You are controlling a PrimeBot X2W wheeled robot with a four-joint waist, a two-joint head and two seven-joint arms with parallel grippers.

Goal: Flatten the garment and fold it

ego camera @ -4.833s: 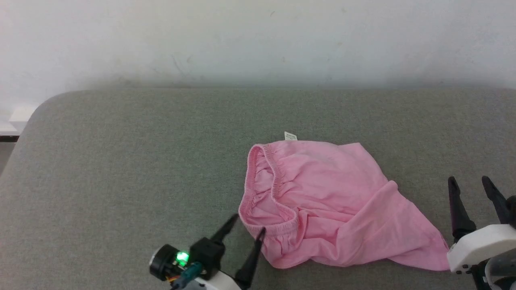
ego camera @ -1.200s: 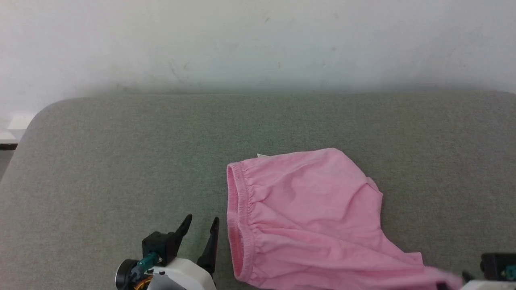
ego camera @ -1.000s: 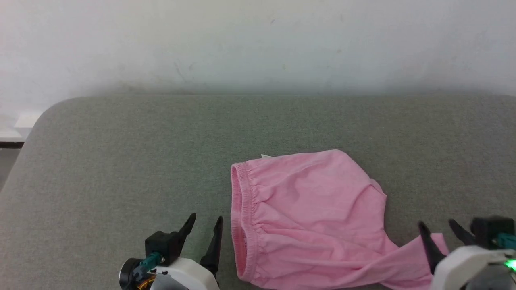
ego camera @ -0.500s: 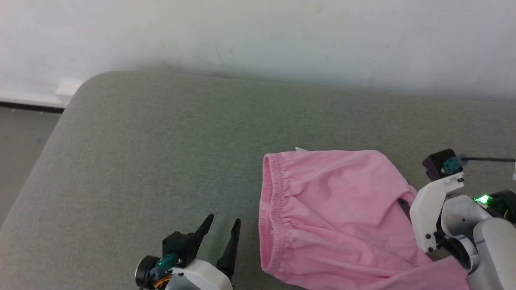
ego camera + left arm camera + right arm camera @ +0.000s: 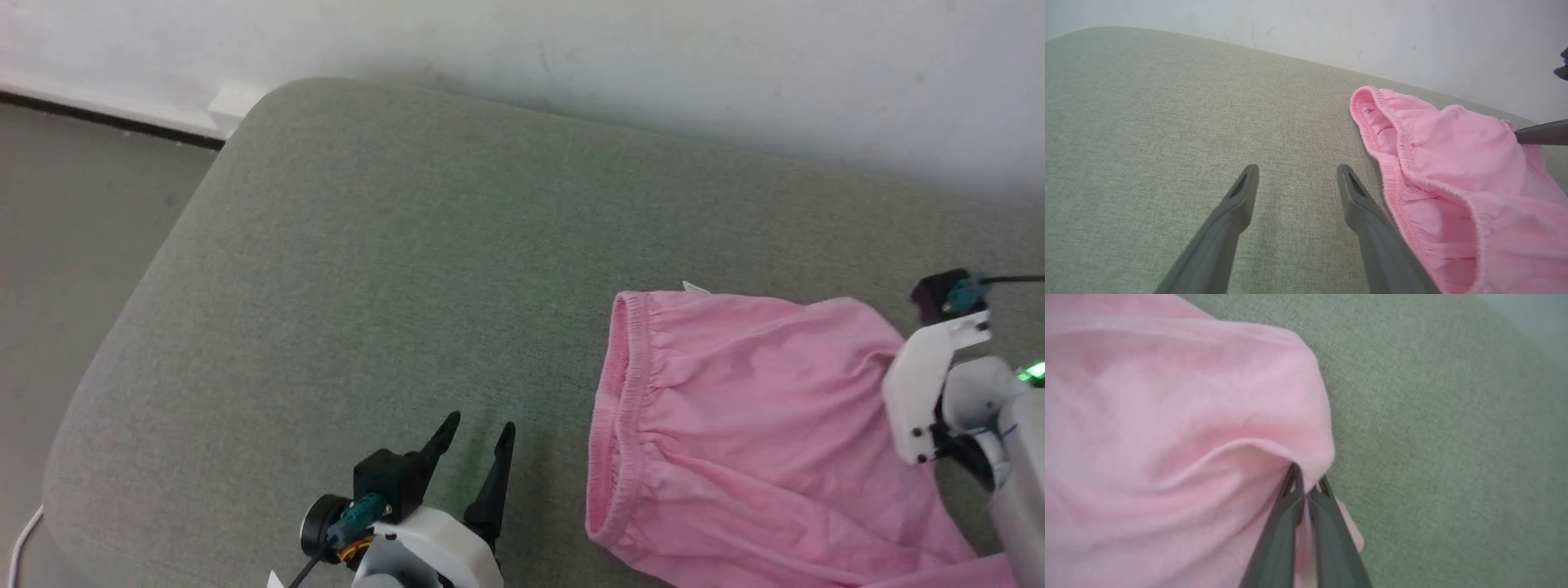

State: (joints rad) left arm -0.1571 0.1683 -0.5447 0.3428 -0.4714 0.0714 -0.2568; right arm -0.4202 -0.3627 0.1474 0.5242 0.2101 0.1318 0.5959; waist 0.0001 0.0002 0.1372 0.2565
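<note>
Right gripper [image 5: 1306,484] with fingers pinched together on a fold at the edge of the pink shorts [image 5: 1167,416], left gripper [image 5: 1297,171] spread wide, empty, just beside the gathered waistband [image 5: 1392,175], shorts lying on the grey-green cushion [image 5: 367,286], several seconds earlier the right gripper stood open near the trailing leg.

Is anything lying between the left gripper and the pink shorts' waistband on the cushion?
Nothing visible does. A strip of bare grey cushion is all that separates the left gripper, jaws open, from the waistband of the garment. The right gripper is shut on the garment's opposite edge.
</note>
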